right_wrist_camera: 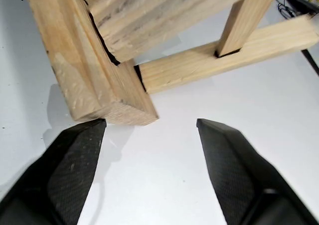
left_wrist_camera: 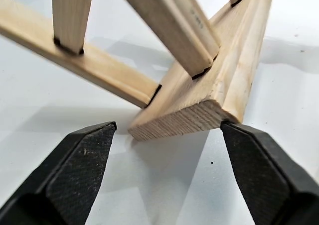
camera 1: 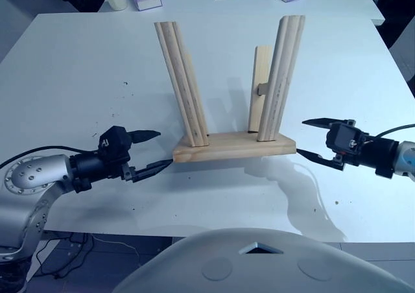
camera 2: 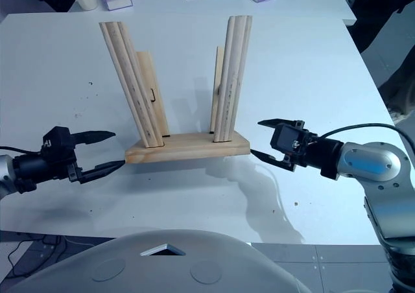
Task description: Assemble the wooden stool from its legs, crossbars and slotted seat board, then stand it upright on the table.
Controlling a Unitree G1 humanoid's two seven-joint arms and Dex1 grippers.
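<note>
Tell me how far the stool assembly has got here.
Done: pale wooden legs and a crossbar are slotted into the flat wooden seat board, held legs-up above the white table. In hand: the seat board, pinched between the two grippers' fingertips; the open left gripper and right gripper flank the board's ends. Left: turning it upright.

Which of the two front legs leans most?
The leg on the robot's left; its top slants outward, while the right leg slants outward a bit less.
</note>
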